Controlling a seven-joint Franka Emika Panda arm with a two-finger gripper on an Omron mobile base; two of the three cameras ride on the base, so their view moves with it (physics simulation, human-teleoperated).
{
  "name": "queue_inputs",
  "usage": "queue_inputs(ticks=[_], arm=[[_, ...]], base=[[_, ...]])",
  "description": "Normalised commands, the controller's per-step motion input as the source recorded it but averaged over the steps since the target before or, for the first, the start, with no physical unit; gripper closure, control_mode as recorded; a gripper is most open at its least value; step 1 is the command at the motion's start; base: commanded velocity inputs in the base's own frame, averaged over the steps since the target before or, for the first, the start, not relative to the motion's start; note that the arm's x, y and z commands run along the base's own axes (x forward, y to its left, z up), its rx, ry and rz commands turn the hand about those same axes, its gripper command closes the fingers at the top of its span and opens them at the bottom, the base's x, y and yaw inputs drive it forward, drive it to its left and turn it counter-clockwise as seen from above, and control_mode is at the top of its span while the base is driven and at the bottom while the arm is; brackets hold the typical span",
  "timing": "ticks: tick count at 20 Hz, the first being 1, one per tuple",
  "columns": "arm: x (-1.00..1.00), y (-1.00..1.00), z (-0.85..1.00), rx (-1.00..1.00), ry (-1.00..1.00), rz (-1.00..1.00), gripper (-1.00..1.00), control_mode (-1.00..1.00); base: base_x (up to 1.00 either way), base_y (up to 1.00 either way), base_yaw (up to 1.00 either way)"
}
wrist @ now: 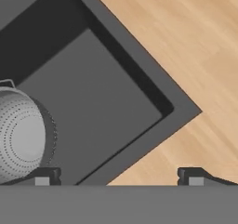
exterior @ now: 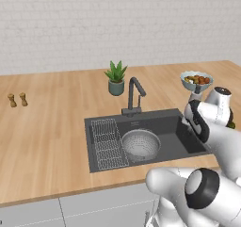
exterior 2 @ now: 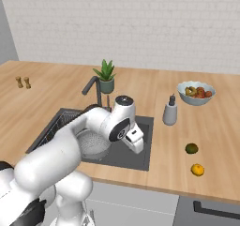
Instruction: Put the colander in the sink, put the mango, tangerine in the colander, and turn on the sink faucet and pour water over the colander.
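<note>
The wooden counter [exterior 2: 56, 86] carries everything here, and the sink [exterior: 186, 141] is cut into its front half. The colander [exterior: 141, 143] already sits upright inside the basin, mouth up, near the middle and just beside the wire grid rack [exterior: 109, 143] that fills the basin's left end. Being round, it has no real long axis; the hand view shows one loop handle at its rim, so the line through the handles is its only direction, and I cannot tell how that line runs against the sink's edges.

So the placing looks done, and the step in hand is, by my judgement, fetching the fruit. The gripper [wrist: 118, 176] hangs over the right part of the basin, near its front right corner, with its jaws spread as wide as they go and nothing between them.

The mango [exterior 2: 191, 148] and the tangerine [exterior 2: 197, 169] lie on the counter to the right of the sink, near the front edge and well apart from the basin, the mango behind the tangerine and close to it. Both are roundish, so neither offers a useful axis.

To do this well, the arm should swing right, clear of the basin's rim, and come straight down over one fruit with the jaws kept wide. Centring matters: a round fruit rolls if one finger touches first, and it could knock its neighbour towards the counter's edge. The soap dispenser [exterior 2: 169, 112] stands further back, out of that path.
</note>
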Motion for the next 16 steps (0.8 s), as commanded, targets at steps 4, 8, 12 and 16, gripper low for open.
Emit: queue_inputs(ticks=[4, 8, 12, 16], arm=[[0.00, -0.59, 0.21, -0.03, 0.02, 0.00, -1.00, -1.00], [-0.02, -0.63, 0.08, -0.01, 0.13, 0.00, -1.00, -1.00], [-0.06, -0.69, 0.02, 0.00, 0.12, 0.00, -1.00, -1.00], [-0.05, -0.72, 0.00, -0.01, 0.00, 0.00, -1.00, -1.00]], base=[[0.00, 0.00, 0.00], [0.00, 0.00, 0.00], [0.00, 0.00, 0.00], [0.00, 0.00, 0.00]])
